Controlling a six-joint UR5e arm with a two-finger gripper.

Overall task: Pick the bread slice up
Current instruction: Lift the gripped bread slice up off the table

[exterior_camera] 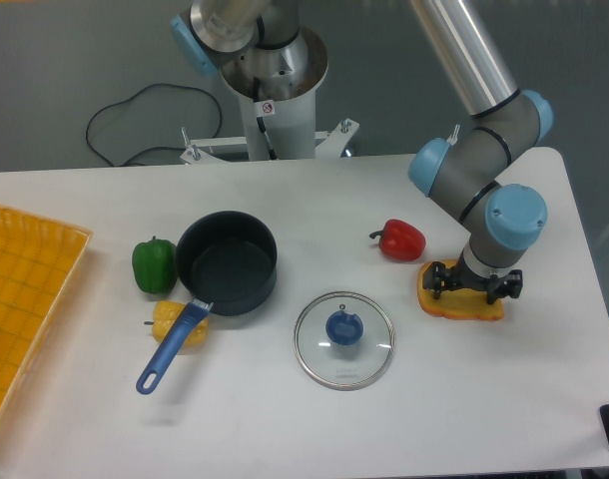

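Observation:
The bread slice [454, 302] lies flat on the white table at the right, yellow-orange with a darker crust. Its right and upper part is hidden under the arm's wrist. My gripper [476, 286] hangs straight down right over the slice, its black fingers [437, 280] spread wide to the left and right just above or at the slice's top face. The jaws look open and nothing is lifted. The fingertips are partly hidden by the wrist.
A red pepper [401, 239] lies just up-left of the slice. A glass lid [343, 338] with a blue knob, a dark pot [227, 262] with a blue handle, a green pepper [153, 264], a yellow pepper [171, 323] and a yellow basket [25, 299] lie further left.

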